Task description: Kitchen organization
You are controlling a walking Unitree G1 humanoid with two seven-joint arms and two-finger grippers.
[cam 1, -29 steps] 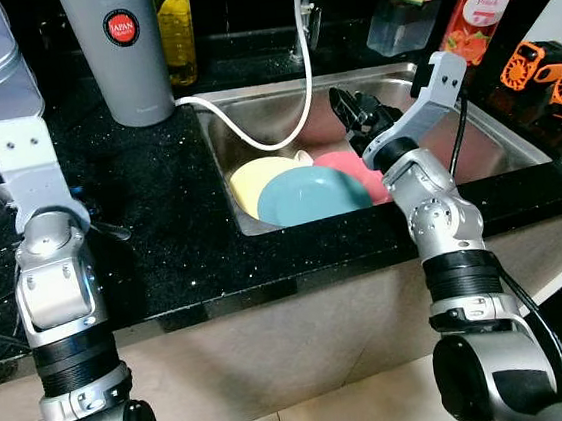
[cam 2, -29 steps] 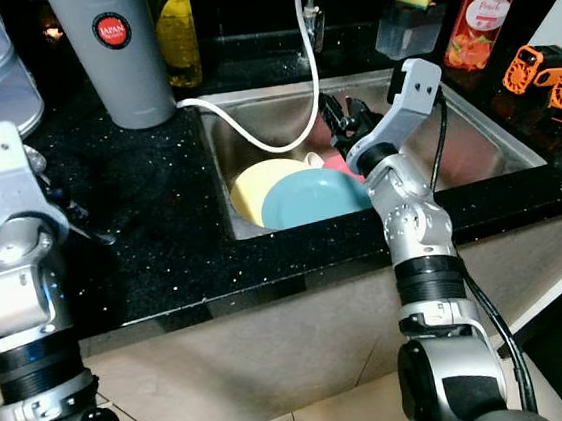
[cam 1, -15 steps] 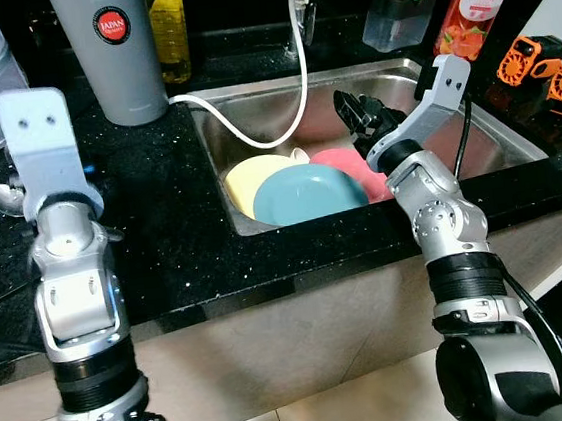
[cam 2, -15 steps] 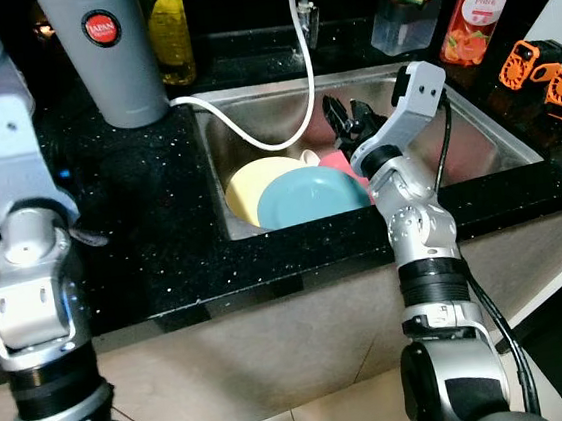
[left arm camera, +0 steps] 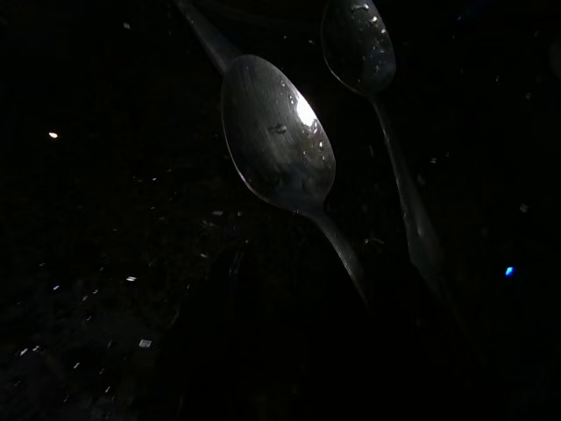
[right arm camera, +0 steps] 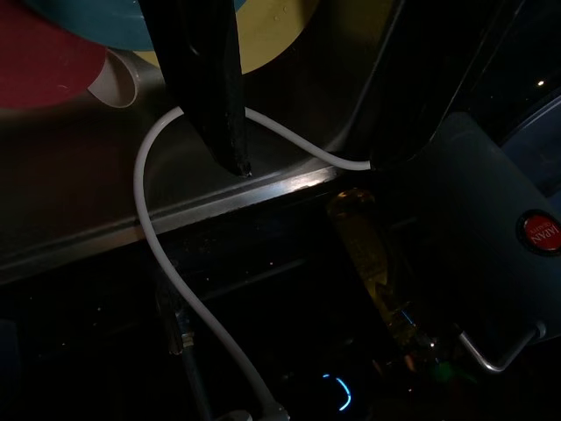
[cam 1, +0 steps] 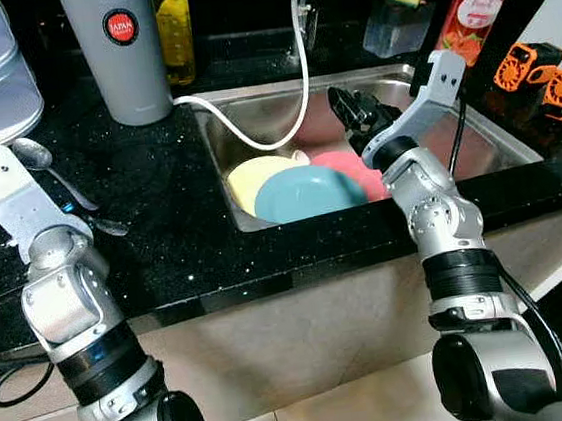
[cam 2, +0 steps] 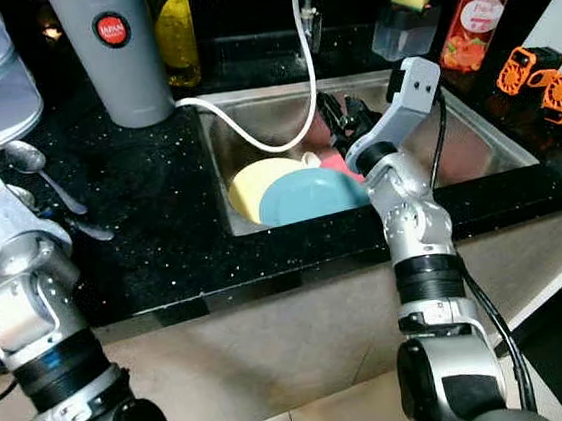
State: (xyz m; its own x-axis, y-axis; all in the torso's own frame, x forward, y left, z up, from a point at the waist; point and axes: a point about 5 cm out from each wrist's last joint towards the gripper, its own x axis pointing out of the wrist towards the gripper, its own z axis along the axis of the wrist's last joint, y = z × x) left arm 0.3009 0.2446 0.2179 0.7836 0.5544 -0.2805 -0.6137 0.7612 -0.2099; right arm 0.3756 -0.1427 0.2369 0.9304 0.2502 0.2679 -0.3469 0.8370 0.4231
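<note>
Right gripper (cam 1: pixel 349 109) hovers over sink (cam 1: pixel 495 143), fingers spread apart, empty | blue plate (cam 1: pixel 304 192) likely rigid, slippery, breakable; grip exposed rim | left gripper: state unclear

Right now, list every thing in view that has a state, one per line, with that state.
Round teal plate: in the sink, overlapping the yellow and red plates.
Round yellow plate: flat, partly covered.
Round red plate: flat, partly covered.
Stainless steel sink: no standing water seen.
White hose: drooping into the sink.
Two metal spoons: lying on the black counter.
Right gripper: above the sink, holding nothing.
</note>
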